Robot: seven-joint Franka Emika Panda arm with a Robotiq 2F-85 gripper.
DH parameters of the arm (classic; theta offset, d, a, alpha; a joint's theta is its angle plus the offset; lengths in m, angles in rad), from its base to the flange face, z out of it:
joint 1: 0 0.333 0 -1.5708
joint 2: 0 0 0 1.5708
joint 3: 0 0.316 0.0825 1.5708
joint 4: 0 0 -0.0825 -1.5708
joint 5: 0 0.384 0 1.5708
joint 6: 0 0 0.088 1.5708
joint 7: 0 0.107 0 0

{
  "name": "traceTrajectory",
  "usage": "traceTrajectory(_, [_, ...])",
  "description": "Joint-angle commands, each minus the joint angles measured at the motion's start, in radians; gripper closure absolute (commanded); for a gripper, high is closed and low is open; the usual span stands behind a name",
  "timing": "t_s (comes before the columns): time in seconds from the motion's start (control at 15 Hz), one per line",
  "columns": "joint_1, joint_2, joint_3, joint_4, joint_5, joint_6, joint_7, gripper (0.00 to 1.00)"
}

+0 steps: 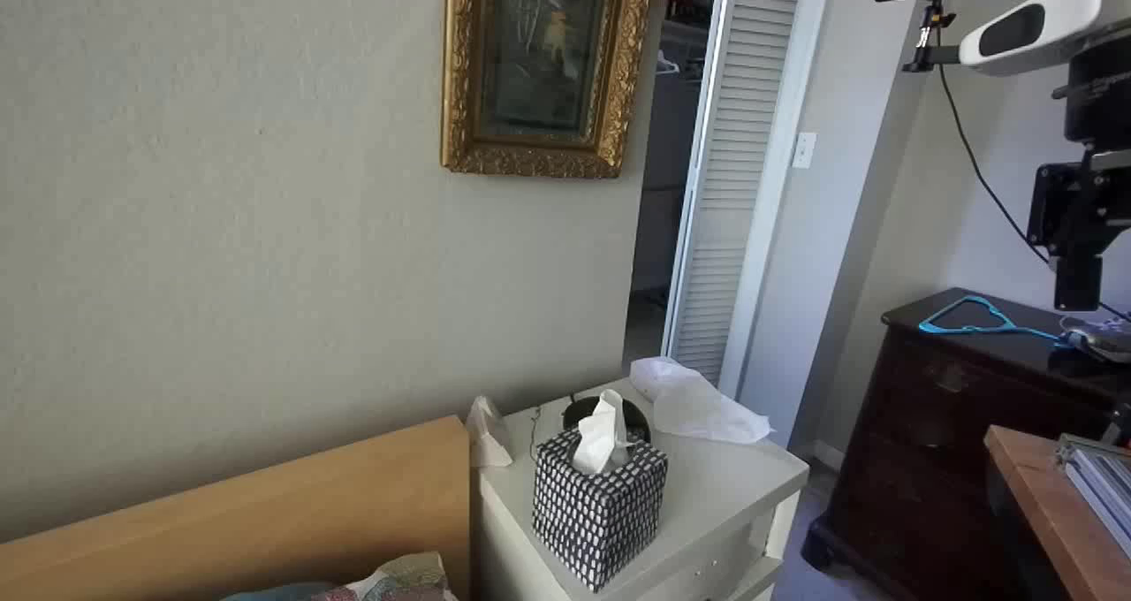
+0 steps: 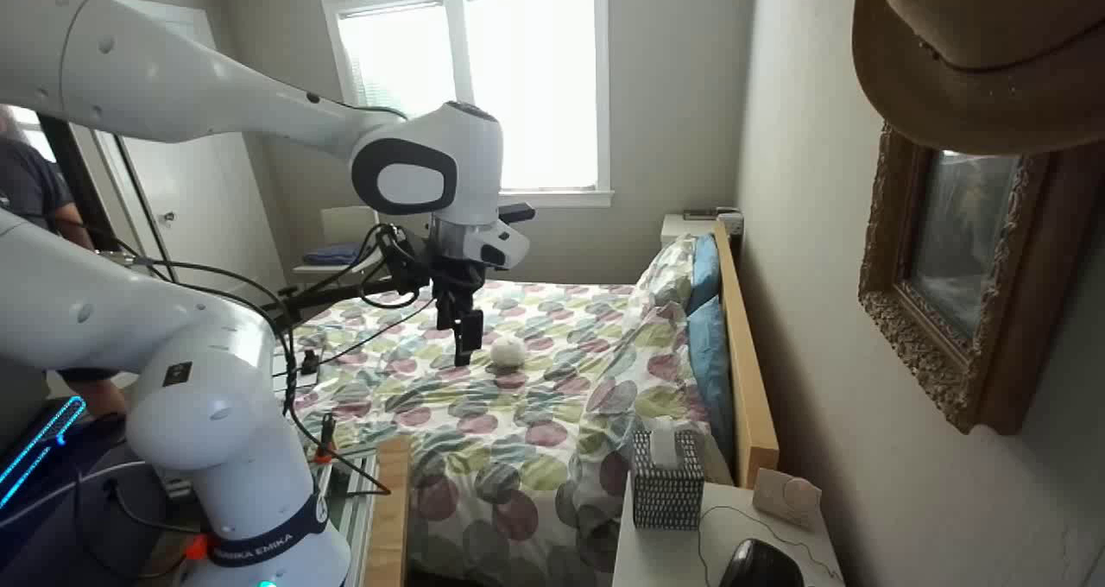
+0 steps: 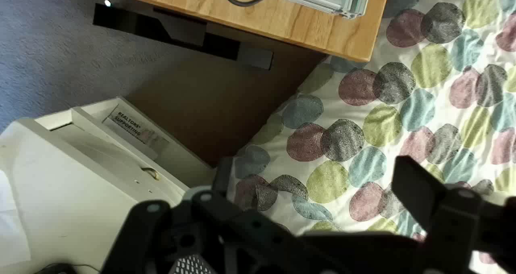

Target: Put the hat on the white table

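Grey wall (image 2: 811,224), tan hat (image 2: 993,60), crown (image 2: 1001,4) uppermost, brim (image 2: 958,104) crosswise below

the window (image 2: 483,86) glares blown-out white, the dresser (image 1: 919,424) sits dim, gripper fingers (image 3: 417,189) blur in the wrist view

In an exterior view you looked down closely on the white nightstand (image 1: 716,486) from its side toward the bed (image 2: 535,406), facing the wall (image 1: 265,230) behind. In an exterior view you looked past it from the opposite side, toward the window (image 2: 531,95). Your wrist view faced down from above nightstand height. Both exterior views shared the nightstand's top, tissue box (image 1: 601,513), headboard (image 1: 380,495) and ornate-framed picture (image 1: 548,71).
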Motion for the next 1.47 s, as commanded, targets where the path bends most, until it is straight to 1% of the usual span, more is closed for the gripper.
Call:
traceTrajectory(0.0, [-0.016,0.0,0.015,0.001,0.009,-0.004,-0.009,0.0])
traceTrajectory(0.33, [-0.016,0.003,0.015,0.001,0.009,-0.004,-0.009,0.0])
traceTrajectory(0.47, [-0.04,0.023,0.027,0.016,-0.007,0.009,0.025,0.0])
traceTrajectory(0.6, [-0.087,0.04,0.04,0.04,0.001,0.081,0.117,0.0])
traceTrajectory(0.87, [-0.15,0.084,0.033,0.096,0.014,0.246,0.207,0.0])
traceTrajectory(1.27, [-0.252,0.126,0.043,0.193,-0.025,0.505,0.333,0.0])
traceTrajectory(1.4, [-0.292,0.138,0.053,0.234,-0.056,0.588,0.363,0.0])
